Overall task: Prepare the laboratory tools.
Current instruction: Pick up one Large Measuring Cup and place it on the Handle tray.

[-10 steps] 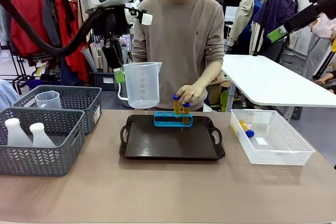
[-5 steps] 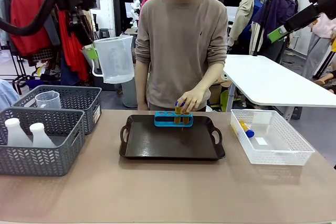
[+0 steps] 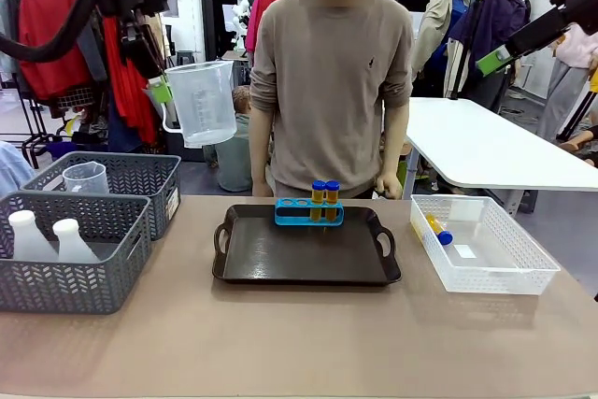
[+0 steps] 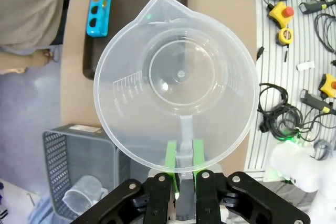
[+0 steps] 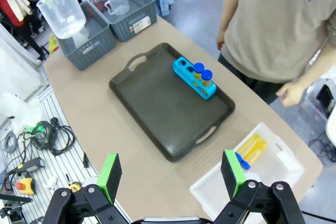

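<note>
Two small amber blue-capped tubes (image 3: pixel 325 195) are seated upright in the low blue four-hole rack (image 3: pixel 308 213), which is set at the far edge of the dark brown tray (image 3: pixel 280 263). Its other holes are left free, probably for the tubes lying in the white basket (image 3: pixel 486 273) right of the tray.

High above and left of the tray, the clear measuring beaker (image 3: pixel 201 100) is gripped by its handle in the left gripper (image 3: pixel 161 92), whose pads are clamped on it. It is kept mouth-up, seemingly so that it can be set down level. The right gripper (image 5: pixel 169 177) is spread wide and holds nothing, high up, well to the right of the tray.

Two white conical flasks (image 3: pixel 47 240) are stored in the grey mesh basket (image 3: pixel 103 287) left of the tray.

A plain tan tabletop (image 3: pixel 280 343) is shared with a person (image 3: pixel 332 81) standing beyond the tray, hands lowered. Clothes rails and a white table (image 3: pixel 486 147) are seen behind.
</note>
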Robot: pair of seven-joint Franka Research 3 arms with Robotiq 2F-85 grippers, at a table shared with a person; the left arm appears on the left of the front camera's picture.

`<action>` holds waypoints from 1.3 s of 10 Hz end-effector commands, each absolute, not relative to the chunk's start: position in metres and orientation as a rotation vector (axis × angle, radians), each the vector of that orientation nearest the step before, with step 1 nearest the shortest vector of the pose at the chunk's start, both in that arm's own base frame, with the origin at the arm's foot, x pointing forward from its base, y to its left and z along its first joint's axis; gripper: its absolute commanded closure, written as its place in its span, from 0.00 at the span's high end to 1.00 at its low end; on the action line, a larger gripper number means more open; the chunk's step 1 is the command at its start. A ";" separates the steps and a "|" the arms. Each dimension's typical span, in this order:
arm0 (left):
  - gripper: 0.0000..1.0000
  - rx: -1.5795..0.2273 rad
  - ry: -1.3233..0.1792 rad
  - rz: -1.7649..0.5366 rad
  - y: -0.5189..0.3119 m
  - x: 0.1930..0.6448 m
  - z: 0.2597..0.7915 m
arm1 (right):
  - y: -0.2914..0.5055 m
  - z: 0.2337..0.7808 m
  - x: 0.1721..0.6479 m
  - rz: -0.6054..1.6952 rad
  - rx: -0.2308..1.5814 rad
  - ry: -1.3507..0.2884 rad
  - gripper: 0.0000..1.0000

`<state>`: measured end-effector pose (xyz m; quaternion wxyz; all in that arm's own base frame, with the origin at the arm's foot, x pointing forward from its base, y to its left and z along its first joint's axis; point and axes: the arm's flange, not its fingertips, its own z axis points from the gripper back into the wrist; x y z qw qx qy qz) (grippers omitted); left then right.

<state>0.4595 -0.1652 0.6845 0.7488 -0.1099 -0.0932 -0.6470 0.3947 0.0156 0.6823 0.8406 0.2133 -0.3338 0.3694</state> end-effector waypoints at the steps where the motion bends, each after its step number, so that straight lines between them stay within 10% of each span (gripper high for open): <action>1: 0.00 -0.239 -0.205 -1.414 -0.165 0.459 0.685 | 0.017 0.684 0.395 0.790 0.471 -0.721 1.00; 13: 0.00 -0.044 -0.138 -1.500 -0.328 0.493 0.571 | 0.017 0.684 0.395 0.790 0.471 -0.721 1.00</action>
